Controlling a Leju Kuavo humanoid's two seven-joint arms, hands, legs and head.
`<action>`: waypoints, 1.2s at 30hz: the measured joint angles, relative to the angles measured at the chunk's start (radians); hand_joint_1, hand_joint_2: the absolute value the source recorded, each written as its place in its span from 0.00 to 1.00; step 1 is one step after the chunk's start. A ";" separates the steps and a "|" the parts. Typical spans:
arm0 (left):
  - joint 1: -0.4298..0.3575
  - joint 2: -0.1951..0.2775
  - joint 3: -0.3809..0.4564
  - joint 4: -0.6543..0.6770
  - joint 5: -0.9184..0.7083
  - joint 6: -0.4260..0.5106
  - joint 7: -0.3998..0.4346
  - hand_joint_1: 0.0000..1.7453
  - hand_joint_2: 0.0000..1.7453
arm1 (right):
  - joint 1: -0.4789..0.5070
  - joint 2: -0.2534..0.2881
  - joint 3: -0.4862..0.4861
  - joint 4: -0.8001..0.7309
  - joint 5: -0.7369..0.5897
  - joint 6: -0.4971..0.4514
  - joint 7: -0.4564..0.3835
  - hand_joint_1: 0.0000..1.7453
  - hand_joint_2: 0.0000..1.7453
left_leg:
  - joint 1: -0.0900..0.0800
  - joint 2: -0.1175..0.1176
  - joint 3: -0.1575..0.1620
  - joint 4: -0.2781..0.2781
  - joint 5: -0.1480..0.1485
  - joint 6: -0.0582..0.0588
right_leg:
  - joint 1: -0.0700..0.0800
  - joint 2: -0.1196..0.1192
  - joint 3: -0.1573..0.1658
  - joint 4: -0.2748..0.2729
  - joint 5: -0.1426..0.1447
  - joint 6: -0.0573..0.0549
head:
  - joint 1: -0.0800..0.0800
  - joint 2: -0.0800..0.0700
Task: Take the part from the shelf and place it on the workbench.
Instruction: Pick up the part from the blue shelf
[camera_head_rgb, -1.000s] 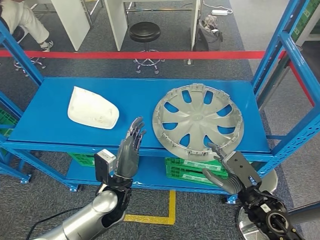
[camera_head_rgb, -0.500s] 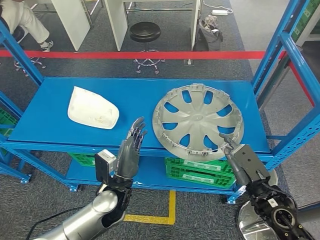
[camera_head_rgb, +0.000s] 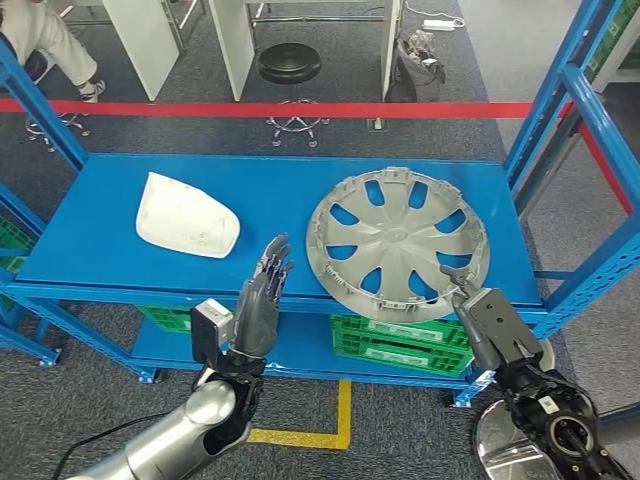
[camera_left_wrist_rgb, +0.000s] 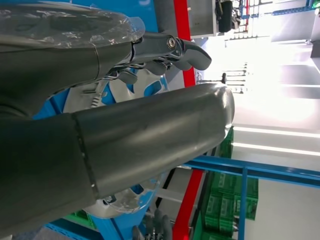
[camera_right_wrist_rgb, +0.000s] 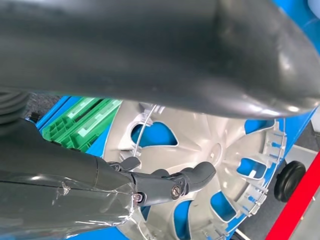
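A silver hubcap (camera_head_rgb: 396, 243) lies inner face up on the right half of the blue shelf (camera_head_rgb: 98, 240). A white curved cover (camera_head_rgb: 186, 217) lies on the left half. My right hand (camera_head_rgb: 483, 320) is at the hubcap's near right edge, its fingertips (camera_head_rgb: 453, 275) reaching over the rim. In the right wrist view the thumb and fingers (camera_right_wrist_rgb: 181, 182) stand wide apart above the hubcap (camera_right_wrist_rgb: 211, 145), gripping nothing. My left hand (camera_head_rgb: 260, 295) is raised with fingers spread at the shelf's front edge, just left of the hubcap (camera_left_wrist_rgb: 124, 92), and holds nothing.
Blue uprights (camera_head_rgb: 573, 110) frame the shelf on the right. Green crates (camera_head_rgb: 392, 340) sit on the lower level below the hubcap. Beyond a red barrier tape (camera_head_rgb: 226, 107) stand a black stool (camera_head_rgb: 289, 65) and white tables; a person (camera_head_rgb: 45, 35) sits at the far left.
My right hand shifted slightly and turned at the hubcap's near right rim, then stayed there. The left hand has not moved.
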 joint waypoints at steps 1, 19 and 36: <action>0.000 0.000 0.000 0.000 -0.001 0.000 0.000 0.00 0.00 | 0.000 0.000 -0.001 0.000 0.000 0.001 0.000 0.00 0.00 | 0.000 0.000 -0.001 0.002 -0.001 0.002 | 0.000 0.000 0.000 0.000 0.000 0.002 | 0.000 0.000; -0.006 -0.004 0.000 0.001 -0.006 0.003 0.001 0.00 0.00 | 0.003 -0.003 -0.020 -0.005 0.001 0.009 -0.003 0.00 0.00 | 0.037 -0.061 0.004 0.002 -0.008 -0.039 | -0.025 0.032 0.002 0.019 -0.018 0.031 | 0.013 0.000; -0.009 -0.005 0.000 0.006 -0.006 0.004 -0.006 0.00 0.00 | -0.001 -0.004 -0.023 -0.005 -0.005 0.019 -0.011 0.00 0.00 | -0.006 0.032 -0.062 0.007 0.047 0.021 | 0.010 -0.062 0.022 0.036 -0.070 0.012 | -0.009 0.000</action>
